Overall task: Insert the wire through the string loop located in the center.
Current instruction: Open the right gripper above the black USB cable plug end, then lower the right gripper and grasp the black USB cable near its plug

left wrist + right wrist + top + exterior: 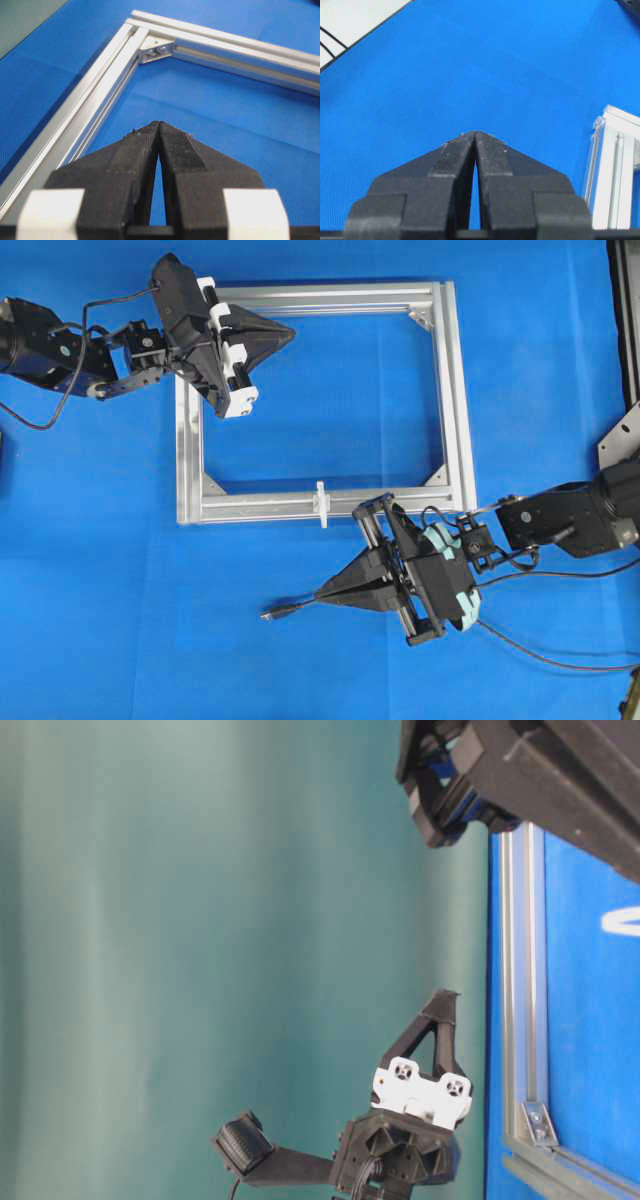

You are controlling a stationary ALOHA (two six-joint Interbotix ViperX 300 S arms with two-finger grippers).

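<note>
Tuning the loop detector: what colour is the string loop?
White, on the silver frame's near rail; string loop shows best in the overhead view.

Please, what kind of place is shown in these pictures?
Probably a robotics lab test bench: two robot arms, the left tool and the right tool, work over a blue mat holding a bare aluminium frame and a loose wire.

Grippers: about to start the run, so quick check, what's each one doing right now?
Left gripper: closed, fingers together, holding nothing.
Right gripper: closed, holding nothing.
</note>
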